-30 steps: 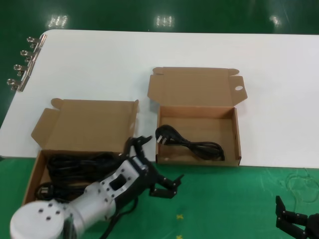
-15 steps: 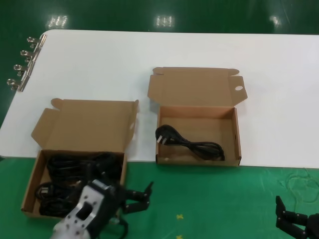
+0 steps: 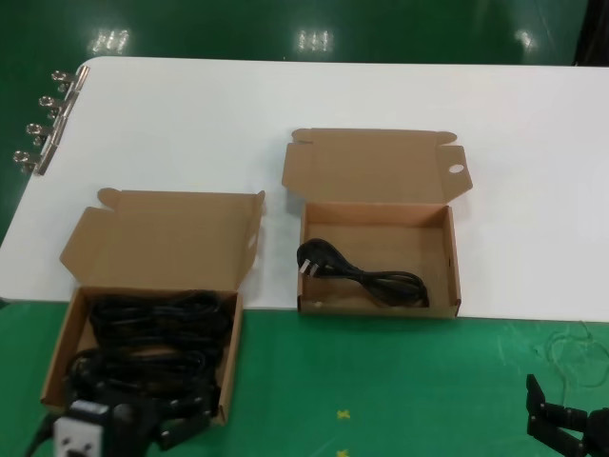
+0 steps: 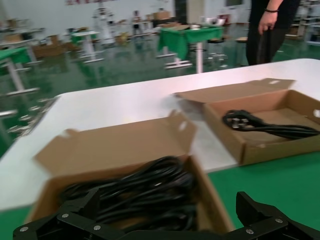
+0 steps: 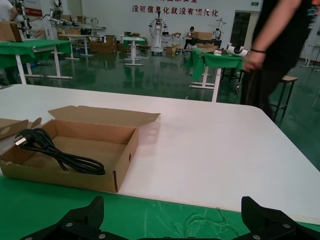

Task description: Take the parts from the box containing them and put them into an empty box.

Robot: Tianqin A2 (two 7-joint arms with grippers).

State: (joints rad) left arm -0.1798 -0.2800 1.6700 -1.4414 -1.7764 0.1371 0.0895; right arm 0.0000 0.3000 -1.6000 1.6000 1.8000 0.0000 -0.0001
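Note:
The box containing the parts [image 3: 162, 238] lies at the near left with its plain lid open. It is full of bundled black power cords [image 3: 152, 333], which also show in the left wrist view [image 4: 145, 190]. The box with a round hole [image 3: 455, 169] in its side tab [image 3: 376, 167] lies to its right and holds one cord [image 3: 362, 276], also seen in the right wrist view [image 5: 55, 150]. My left gripper [image 3: 143, 419] is open and empty, low at the near edge of the full box [image 4: 120, 145]. My right gripper [image 3: 547, 414] is open and empty over the green mat at the near right.
The boxes straddle the front edge of a white table [image 3: 285, 105], with green mat [image 3: 381, 381] in front. Several binder clips [image 3: 43, 124] sit on the table's left edge. A person [image 5: 280, 50] stands beyond the far side.
My left arm has drawn back from between the two boxes to the near edge of the full box, open and empty throughout. The right arm has not moved.

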